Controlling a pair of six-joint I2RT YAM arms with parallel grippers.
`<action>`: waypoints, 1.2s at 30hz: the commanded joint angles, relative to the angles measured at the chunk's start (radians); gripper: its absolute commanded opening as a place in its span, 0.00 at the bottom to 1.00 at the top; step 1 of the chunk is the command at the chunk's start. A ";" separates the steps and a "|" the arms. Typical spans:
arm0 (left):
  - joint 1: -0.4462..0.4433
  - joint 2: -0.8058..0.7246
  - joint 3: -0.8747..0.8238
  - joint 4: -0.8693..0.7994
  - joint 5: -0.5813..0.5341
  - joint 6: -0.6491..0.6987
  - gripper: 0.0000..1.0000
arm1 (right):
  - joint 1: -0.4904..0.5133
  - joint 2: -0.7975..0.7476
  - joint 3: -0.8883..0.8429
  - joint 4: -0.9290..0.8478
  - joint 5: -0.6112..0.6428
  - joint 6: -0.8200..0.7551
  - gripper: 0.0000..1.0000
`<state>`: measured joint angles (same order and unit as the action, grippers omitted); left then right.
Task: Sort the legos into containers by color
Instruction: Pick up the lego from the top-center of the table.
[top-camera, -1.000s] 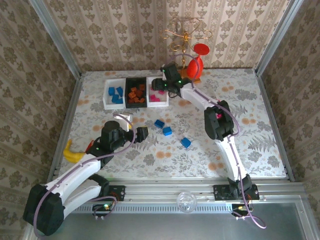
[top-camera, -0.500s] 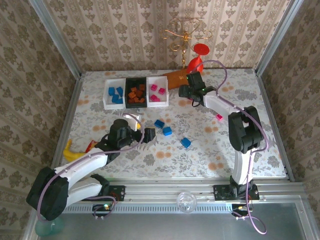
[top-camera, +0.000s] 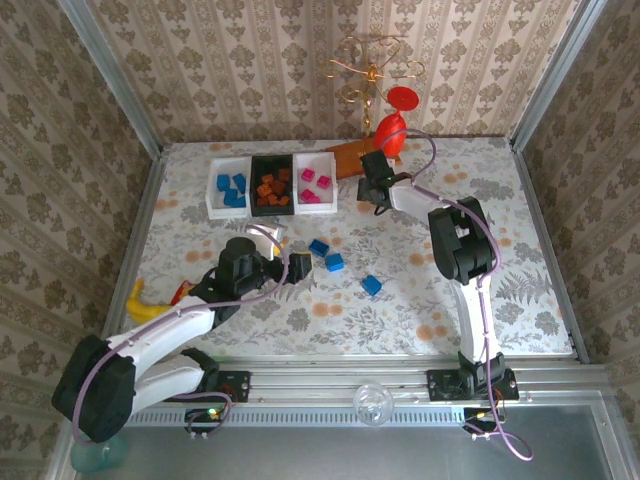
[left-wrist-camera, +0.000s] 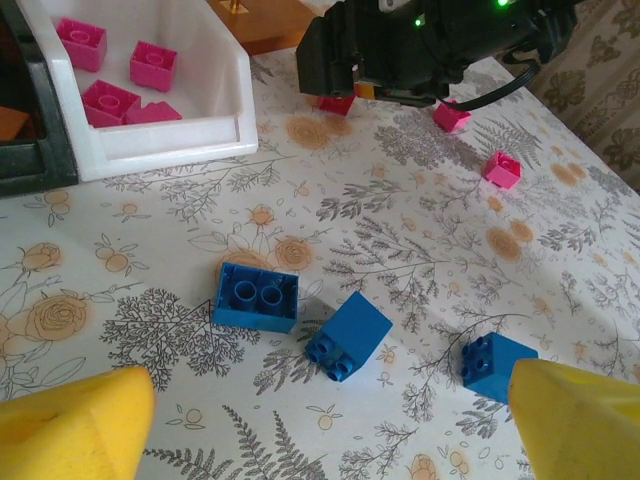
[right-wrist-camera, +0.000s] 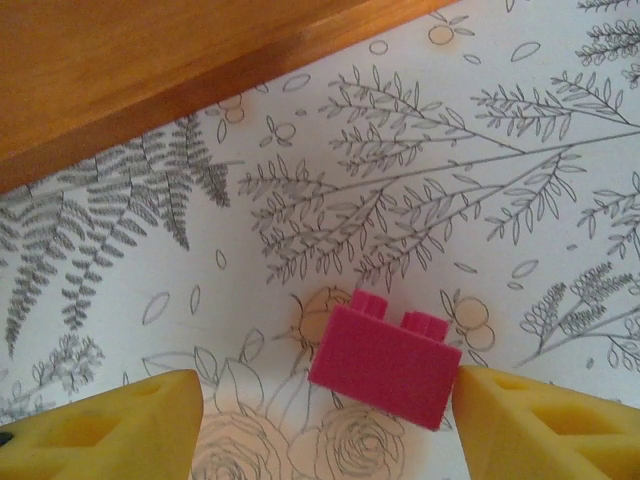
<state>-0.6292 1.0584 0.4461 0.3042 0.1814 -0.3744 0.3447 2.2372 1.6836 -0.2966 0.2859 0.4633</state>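
Note:
A magenta lego (right-wrist-camera: 385, 365) lies on the table between the fingers of my right gripper (right-wrist-camera: 328, 425). The jaws are open: the right pad (right-wrist-camera: 520, 420) touches the brick and the left pad stands apart. In the top view that gripper (top-camera: 373, 188) is low, just right of the containers. Three blue legos (left-wrist-camera: 255, 297) (left-wrist-camera: 348, 335) (left-wrist-camera: 497, 366) lie in front of my left gripper (left-wrist-camera: 330, 430), which is open and holds nothing. Two more magenta legos (left-wrist-camera: 451, 116) (left-wrist-camera: 502, 169) lie further off. The left white bin (top-camera: 228, 187) holds blue bricks, the black bin (top-camera: 272, 186) orange ones and the right white bin (top-camera: 315, 183) magenta ones.
A wooden base (top-camera: 345, 158) with a gold wire stand (top-camera: 372, 70) and a red goblet (top-camera: 390, 130) is just behind the right gripper. A yellow banana toy (top-camera: 140, 305) lies by the left arm. Walls close in the table on three sides.
My right gripper has left the magenta bin and come down to the right, by the wooden base, astride a magenta lego. The left gripper has edged right toward the blue legos.

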 joint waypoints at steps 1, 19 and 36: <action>-0.007 -0.023 0.008 0.014 -0.016 -0.003 0.93 | -0.013 0.024 0.036 -0.029 0.050 0.037 0.66; 0.002 -0.029 0.000 0.020 -0.014 0.003 0.93 | -0.050 0.137 0.211 -0.184 -0.034 0.065 0.46; 0.099 -0.160 -0.066 -0.029 -0.055 -0.038 0.93 | 0.110 -0.266 -0.198 0.215 -0.144 -0.086 0.31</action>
<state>-0.5556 0.9367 0.4019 0.2913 0.1509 -0.3813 0.4068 2.0762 1.5116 -0.2131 0.1768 0.4294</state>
